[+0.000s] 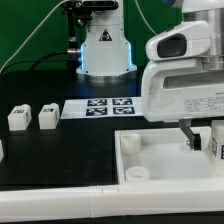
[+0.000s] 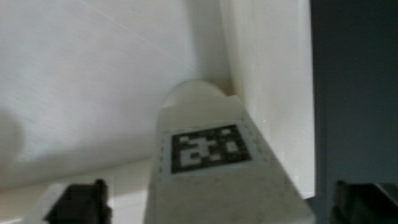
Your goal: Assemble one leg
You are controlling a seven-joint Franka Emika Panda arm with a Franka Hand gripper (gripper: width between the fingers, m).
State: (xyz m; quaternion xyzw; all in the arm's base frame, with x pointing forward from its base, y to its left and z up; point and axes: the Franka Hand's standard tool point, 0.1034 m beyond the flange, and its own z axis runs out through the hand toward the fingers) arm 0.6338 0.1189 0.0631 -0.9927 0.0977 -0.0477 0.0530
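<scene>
In the wrist view a white leg (image 2: 214,150) with a black-and-white tag stands between my fingers (image 2: 80,202). A gap shows on each side of it, so my gripper (image 2: 222,208) is open around it. In the exterior view my gripper (image 1: 203,140) hangs over the far right part of the large white tray-like part (image 1: 165,160), and the leg there is partly cut off by the picture's right edge. Two more legs (image 1: 17,117) (image 1: 47,116) stand on the black table at the exterior view's left. Part of another shows at the left edge (image 1: 2,150).
The marker board (image 1: 100,107) lies behind the tray-like part. The robot's base (image 1: 105,50) stands at the back. A raised corner boss (image 1: 135,172) sits on the tray-like part's near left corner. In the wrist view the part's wall (image 2: 267,50) runs beside the leg.
</scene>
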